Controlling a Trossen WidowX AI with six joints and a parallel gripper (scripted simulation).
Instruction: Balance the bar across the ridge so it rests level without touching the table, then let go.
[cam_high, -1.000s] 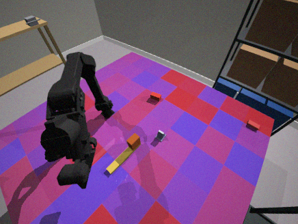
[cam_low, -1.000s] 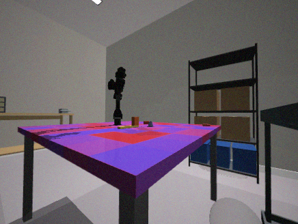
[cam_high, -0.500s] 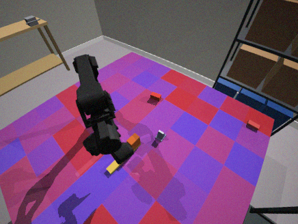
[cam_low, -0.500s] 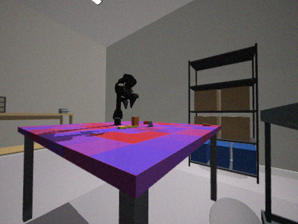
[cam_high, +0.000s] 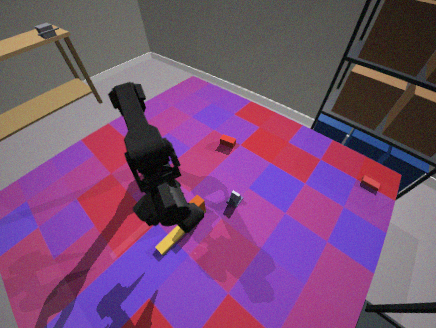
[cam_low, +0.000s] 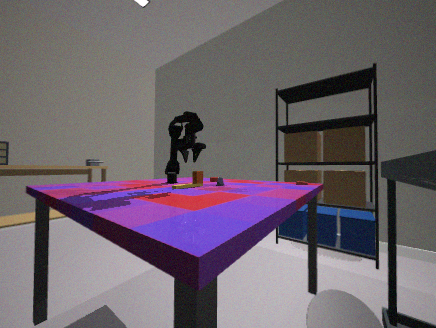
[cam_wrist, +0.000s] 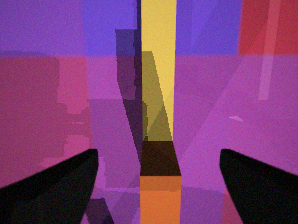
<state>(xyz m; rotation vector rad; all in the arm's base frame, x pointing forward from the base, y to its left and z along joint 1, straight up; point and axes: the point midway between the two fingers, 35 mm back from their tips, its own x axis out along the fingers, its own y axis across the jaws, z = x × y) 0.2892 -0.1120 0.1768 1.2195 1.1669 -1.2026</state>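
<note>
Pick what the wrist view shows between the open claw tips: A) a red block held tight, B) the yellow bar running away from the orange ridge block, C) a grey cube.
B: the yellow bar extends up-frame from the orange ridge block, centred below the open, empty claw.

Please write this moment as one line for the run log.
phase: approach | gripper: open, empty, above bar | bar: flat on table beside orange ridge | released: no

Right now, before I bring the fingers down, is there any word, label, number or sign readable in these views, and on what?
None readable: the long yellow bar, the orange ridge block, the checkered red-and-purple table top and the brown cardboard boxes on the black shelf rack all show plain, unmarked faces.
</note>
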